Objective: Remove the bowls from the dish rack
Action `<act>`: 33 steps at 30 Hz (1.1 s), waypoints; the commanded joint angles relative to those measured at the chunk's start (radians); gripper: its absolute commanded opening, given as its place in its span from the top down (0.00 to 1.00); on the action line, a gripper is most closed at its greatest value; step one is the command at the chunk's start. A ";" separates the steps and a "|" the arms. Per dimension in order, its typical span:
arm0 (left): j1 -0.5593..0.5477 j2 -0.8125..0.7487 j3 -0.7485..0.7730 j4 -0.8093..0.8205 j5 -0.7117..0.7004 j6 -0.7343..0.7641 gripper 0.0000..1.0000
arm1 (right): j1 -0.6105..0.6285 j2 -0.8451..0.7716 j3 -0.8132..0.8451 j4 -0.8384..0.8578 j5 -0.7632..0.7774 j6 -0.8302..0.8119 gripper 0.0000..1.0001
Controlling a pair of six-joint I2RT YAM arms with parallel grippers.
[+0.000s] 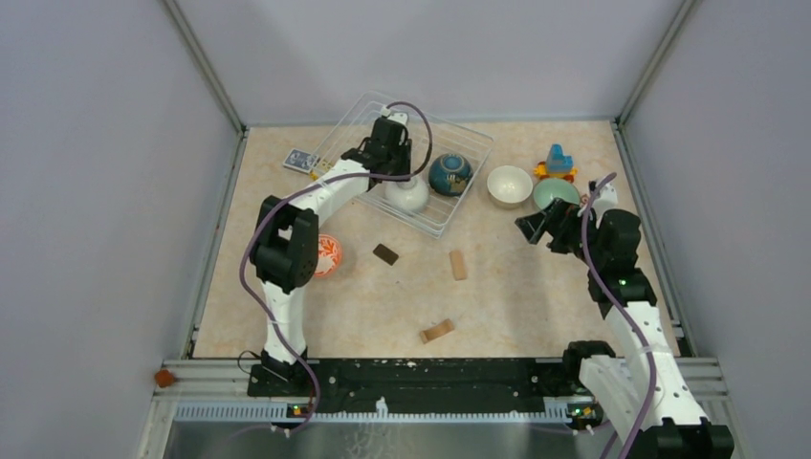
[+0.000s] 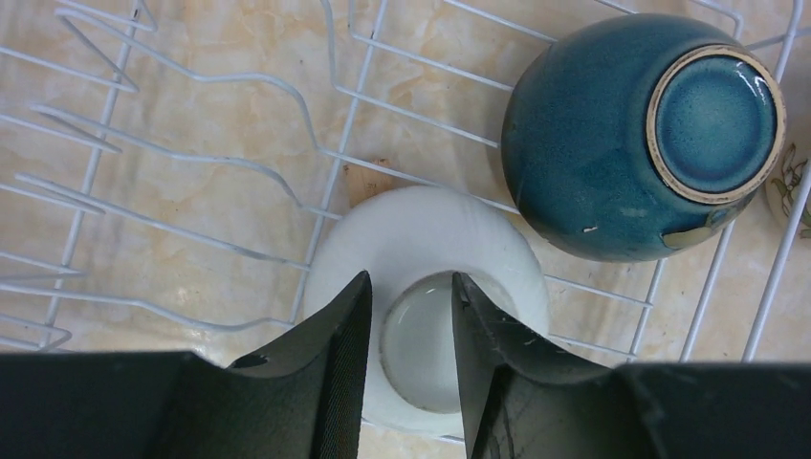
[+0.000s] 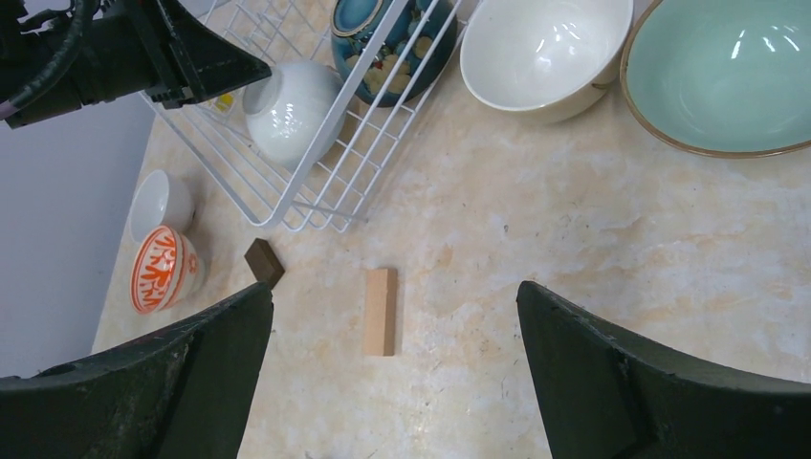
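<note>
Patterned bowl (image 1: 330,256) half hidden behind left arm (image 1: 285,251); mint bowl (image 3: 727,76) cropped.

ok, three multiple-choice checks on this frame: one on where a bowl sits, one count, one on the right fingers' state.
1. Where is the dark blue bowl?
A. Out on the table
B. In the dish rack
C. Lifted in the air

2. How many bowls are in the rack?
A. Two
B. Four
C. None

3. The right fingers are:
A. Shut on a bowl
B. Fully shut, empty
C. Wide open, empty

Answers:
1 B: it sits upside down inside the wires.
2 A: only the dark blue bowl and the white bowl lie inside.
3 C: there is a wide gap with nothing between them.
</note>
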 commanded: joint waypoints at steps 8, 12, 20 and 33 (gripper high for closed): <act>0.004 -0.201 -0.050 0.028 0.253 0.049 0.23 | 0.007 0.029 0.092 -0.024 -0.025 0.024 0.04; 0.004 -0.311 -0.135 0.073 0.273 0.022 0.15 | 0.031 0.079 0.125 -0.029 -0.020 0.067 0.09; 0.004 -0.545 -0.421 0.280 0.335 -0.116 0.07 | 0.213 0.181 0.233 -0.090 0.189 0.067 0.10; 0.004 -0.364 -0.193 -0.029 0.250 0.071 0.01 | 0.260 0.267 0.259 -0.054 0.190 0.073 0.13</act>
